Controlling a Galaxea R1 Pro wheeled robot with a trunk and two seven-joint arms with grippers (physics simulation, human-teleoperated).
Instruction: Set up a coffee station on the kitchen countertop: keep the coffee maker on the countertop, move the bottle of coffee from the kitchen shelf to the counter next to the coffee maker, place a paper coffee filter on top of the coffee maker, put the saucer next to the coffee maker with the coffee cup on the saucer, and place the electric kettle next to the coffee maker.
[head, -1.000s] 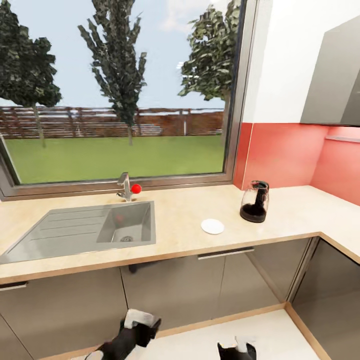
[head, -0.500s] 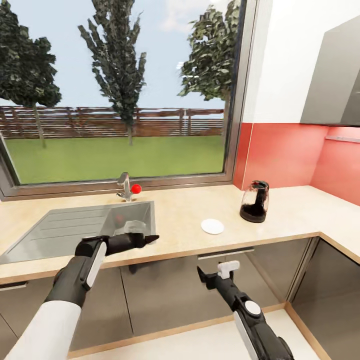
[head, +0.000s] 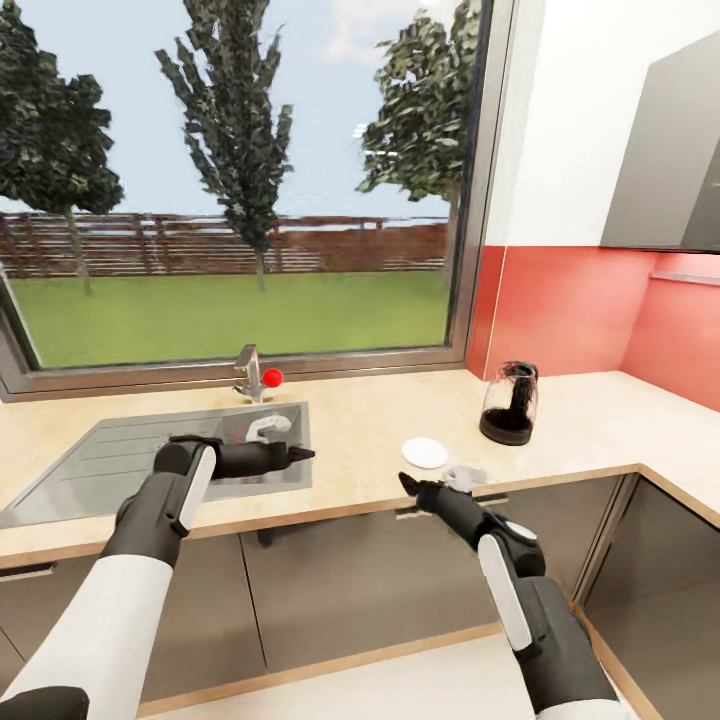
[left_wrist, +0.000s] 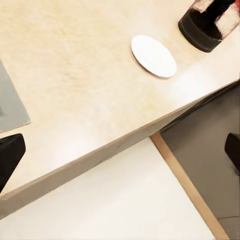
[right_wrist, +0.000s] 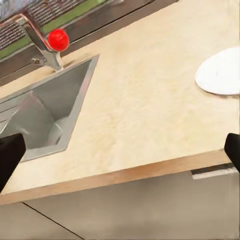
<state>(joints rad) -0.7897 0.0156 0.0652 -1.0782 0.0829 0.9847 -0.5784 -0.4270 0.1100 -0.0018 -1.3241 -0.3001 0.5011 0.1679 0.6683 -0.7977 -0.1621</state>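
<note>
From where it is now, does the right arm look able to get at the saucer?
Probably yes. The right gripper sits at the counter's front edge just short of the saucer, with bare countertop between them; the kettle stands off to the side.

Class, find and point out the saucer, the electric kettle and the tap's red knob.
saucer (head: 425, 452), head view, centre of the plate.
electric kettle (head: 509, 404), head view, glass body.
red knob (right_wrist: 58, 39), right wrist view, middle of the ball.

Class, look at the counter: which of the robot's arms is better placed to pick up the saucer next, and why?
Probably the right. The right gripper hovers at the counter edge just below the saucer, with its fingers apart. The left gripper is over the steel sink, farther from the saucer.
</note>
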